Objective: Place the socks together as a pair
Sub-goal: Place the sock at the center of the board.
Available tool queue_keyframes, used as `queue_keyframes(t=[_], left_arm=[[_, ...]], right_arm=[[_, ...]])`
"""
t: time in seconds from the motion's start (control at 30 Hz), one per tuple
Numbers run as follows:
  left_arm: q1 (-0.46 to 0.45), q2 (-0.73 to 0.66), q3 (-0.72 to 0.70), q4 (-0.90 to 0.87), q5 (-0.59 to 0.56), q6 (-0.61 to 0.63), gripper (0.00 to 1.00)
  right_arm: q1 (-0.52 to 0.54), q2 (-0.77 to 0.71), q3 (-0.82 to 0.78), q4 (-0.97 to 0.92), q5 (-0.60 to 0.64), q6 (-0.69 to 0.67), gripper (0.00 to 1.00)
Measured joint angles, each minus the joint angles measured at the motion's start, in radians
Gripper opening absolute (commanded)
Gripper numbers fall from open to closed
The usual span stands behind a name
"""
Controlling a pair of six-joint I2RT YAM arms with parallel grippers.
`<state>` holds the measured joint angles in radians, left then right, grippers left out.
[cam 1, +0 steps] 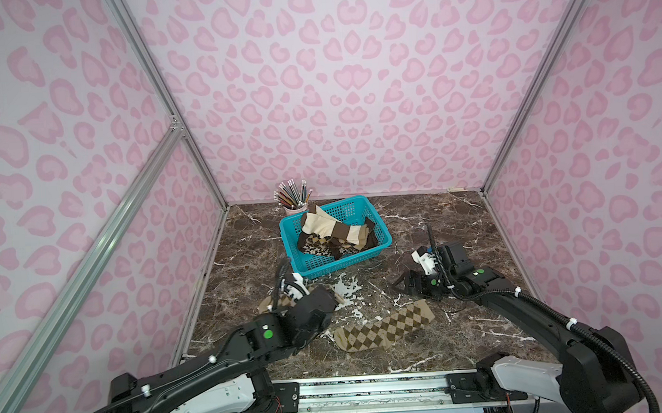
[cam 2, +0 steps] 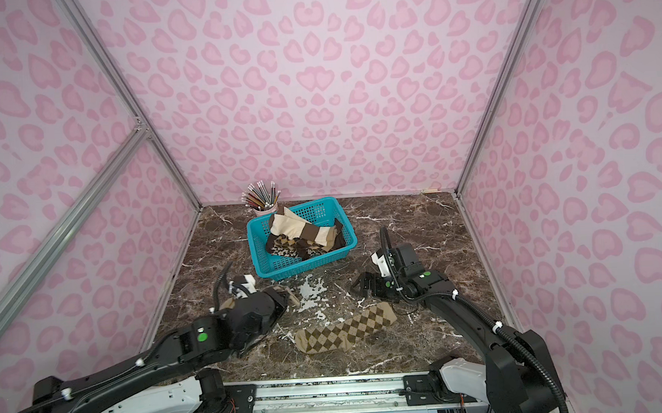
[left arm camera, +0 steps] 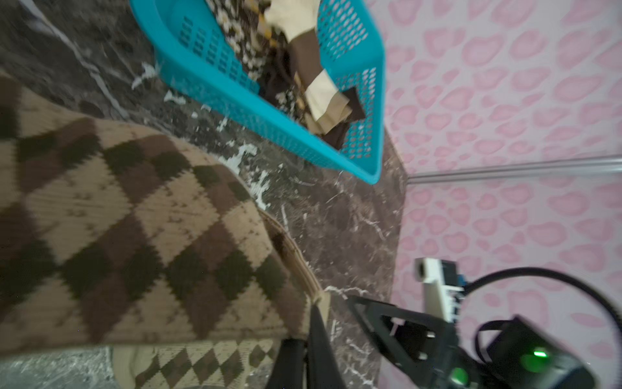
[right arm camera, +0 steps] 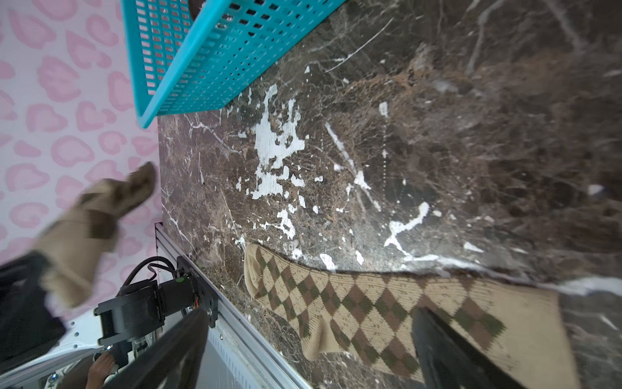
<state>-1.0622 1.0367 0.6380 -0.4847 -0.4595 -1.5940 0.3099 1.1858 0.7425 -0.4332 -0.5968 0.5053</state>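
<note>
Left jaws: your left gripper [left arm camera: 311, 323] was clenched on the held argyle sock [left arm camera: 134, 219], pinching it at what looked like its ribbed cuff.
Right jaws: your right gripper [cam 1: 406, 284] stood wide apart with nothing between its fingers.
Tabletop [cam 1: 457, 228]: dark marble, and the basket sat toward its back.
Basket [cam 1: 343, 257]: teal plastic mesh; every place below is given from it.
Heap of socks [cam 1: 334, 234]: inside the basket, with cream-and-brown, flowered and checked ones tangled together.
Flat argyle sock [cam 1: 384, 324]: it lay flat on the robot's side of the basket. Its cuff pointed toward the right gripper, which hovered between the cuff and the basket's near right corner.
Held argyle sock: it hung off the table, on the robot's side of the basket's near left corner.
Pencil cup [cam 1: 295, 207]: just behind the basket's far left corner.
Handling: both socks looked light, soft and limp, so they would likely drape and fold rather than keep their shape. You would probably do best taking the cuff, where the knit was doubled and firmest.
</note>
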Motion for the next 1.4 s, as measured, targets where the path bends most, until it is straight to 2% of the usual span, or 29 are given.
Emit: queue_keyframes(t=[0.13, 0.27, 0.3, 0.43, 0.5, 0.57, 0.67, 0.8, 0.9, 0.97, 1.1, 1.3, 1.4], left_arm=[[-0.004, 0.259, 0.04, 0.184, 0.093, 0.034, 0.03], [-0.014, 0.427, 0.1, 0.329, 0.18, 0.051, 0.03], [-0.016, 0.454, 0.101, 0.355, 0.203, 0.05, 0.07], [-0.019, 0.535, 0.104, 0.435, 0.289, 0.051, 0.47], [-0.019, 0.556, 0.122, 0.456, 0.325, 0.068, 0.6], [-0.019, 0.548, 0.138, 0.484, 0.353, 0.1, 0.81], [-0.013, 0.492, 0.142, 0.498, 0.385, 0.13, 0.83], [0.013, 0.367, 0.142, 0.4, 0.392, 0.16, 0.84], [0.042, 0.257, 0.114, 0.282, 0.385, 0.171, 0.83], [0.072, 0.181, 0.088, 0.166, 0.365, 0.171, 0.83], [0.178, 0.045, -0.031, 0.065, 0.35, 0.18, 0.79], [0.302, 0.028, -0.138, 0.035, 0.38, 0.235, 0.73], [0.342, 0.056, -0.168, 0.029, 0.396, 0.257, 0.72]], right_arm=[[-0.059, -0.026, -0.004, -0.04, -0.022, -0.04, 0.98], [-0.074, -0.035, -0.016, -0.067, -0.043, -0.06, 0.98], [-0.074, -0.035, -0.021, -0.074, -0.052, -0.061, 0.98], [-0.076, -0.035, -0.041, -0.091, -0.058, -0.06, 0.98], [-0.082, -0.039, -0.05, -0.097, -0.056, -0.06, 0.98], [-0.096, -0.042, -0.053, -0.108, -0.046, -0.06, 0.98], [-0.113, -0.045, -0.058, -0.119, -0.04, -0.061, 0.97], [-0.105, -0.026, -0.059, -0.108, -0.05, -0.06, 0.92], [-0.038, 0.005, -0.057, -0.082, -0.056, -0.055, 0.86], [0.012, 0.042, -0.056, -0.046, -0.057, -0.028, 0.76], [0.069, 0.112, -0.073, 0.03, -0.08, 0.058, 0.73], [0.094, 0.135, -0.129, 0.122, -0.116, 0.184, 0.73], [0.095, 0.146, -0.129, 0.135, -0.122, 0.187, 0.73]])
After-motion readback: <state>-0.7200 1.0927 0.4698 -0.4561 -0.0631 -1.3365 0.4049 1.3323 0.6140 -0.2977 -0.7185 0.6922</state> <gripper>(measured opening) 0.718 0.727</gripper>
